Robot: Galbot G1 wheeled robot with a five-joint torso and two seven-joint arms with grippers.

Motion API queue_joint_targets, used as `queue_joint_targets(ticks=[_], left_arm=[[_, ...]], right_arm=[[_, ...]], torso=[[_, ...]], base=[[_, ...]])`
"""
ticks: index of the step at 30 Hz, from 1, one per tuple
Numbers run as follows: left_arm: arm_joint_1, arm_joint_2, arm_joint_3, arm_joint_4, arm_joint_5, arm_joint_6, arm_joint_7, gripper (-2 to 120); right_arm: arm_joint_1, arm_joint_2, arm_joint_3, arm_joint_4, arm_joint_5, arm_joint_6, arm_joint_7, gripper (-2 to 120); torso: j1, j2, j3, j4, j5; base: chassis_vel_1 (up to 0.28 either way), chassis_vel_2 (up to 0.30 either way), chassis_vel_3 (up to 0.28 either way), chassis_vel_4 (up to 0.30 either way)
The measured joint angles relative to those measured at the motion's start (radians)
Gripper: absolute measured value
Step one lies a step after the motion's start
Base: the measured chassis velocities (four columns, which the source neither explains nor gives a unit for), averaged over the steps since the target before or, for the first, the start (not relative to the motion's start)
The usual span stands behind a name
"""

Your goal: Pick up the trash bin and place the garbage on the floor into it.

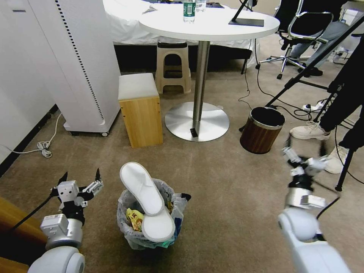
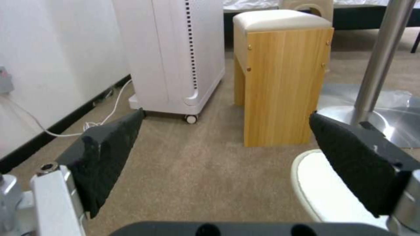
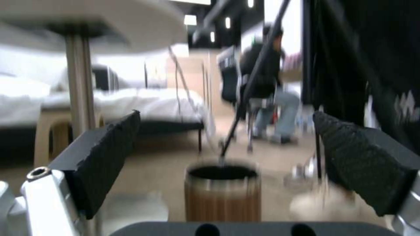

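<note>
Trash bin (image 1: 149, 223): near centre on the beige carpet (image 1: 227, 197), bag-lined, holding two white slippers (image 1: 146, 197) and wrappers.
Left gripper (image 1: 80, 179): released, empty, just left of bin.
Right gripper (image 1: 306, 153): spread, empty, well right.
Advice: grasp the rim without snagging the liner.

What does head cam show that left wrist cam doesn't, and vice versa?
Head only: trash bin with bag and yellow wrapper, both slippers stacked on its rim, brown bin, right gripper open over the carpet.
Left wrist only: close look at the left gripper pads, open and empty.
Both: wooden stool, white unit, table base, a slipper's edge.
</note>
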Motion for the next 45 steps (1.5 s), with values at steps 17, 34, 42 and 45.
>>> queue_joint_targets(ticks=[17, 34, 42, 45], left_arm=[[0.020, -0.004, -0.005, -0.035, -0.005, 0.024, -0.001, 100], [0.033, 0.000, -0.023, -0.091, -0.054, 0.086, -0.008, 100], [0.016, 0.027, -0.031, -0.067, -0.096, 0.091, 0.029, 100], [0.014, 0.041, -0.040, -0.065, -0.107, 0.096, 0.031, 100]], right_arm=[[0.040, -0.071, -0.090, -0.117, 0.170, -0.178, -0.103, 100], [0.043, -0.040, -0.081, -0.101, 0.104, -0.242, -0.032, 100], [-0.008, 0.022, -0.027, -0.042, 0.027, -0.218, -0.029, 100], [-0.013, 0.021, -0.021, -0.027, 0.027, -0.222, -0.021, 100]], torso=[[0.000, 0.000, 0.000, -0.0001, -0.0003], [0.000, 0.000, 0.000, -0.0002, -0.0005], [0.000, 0.000, 0.000, -0.0002, -0.0006], [0.000, 0.000, 0.000, -0.0003, -0.0005]], base=[[0.000, 0.000, 0.000, 0.000], [0.000, 0.000, 0.000, 0.000], [0.000, 0.000, 0.000, 0.000], [0.000, 0.000, 0.000, 0.000]])
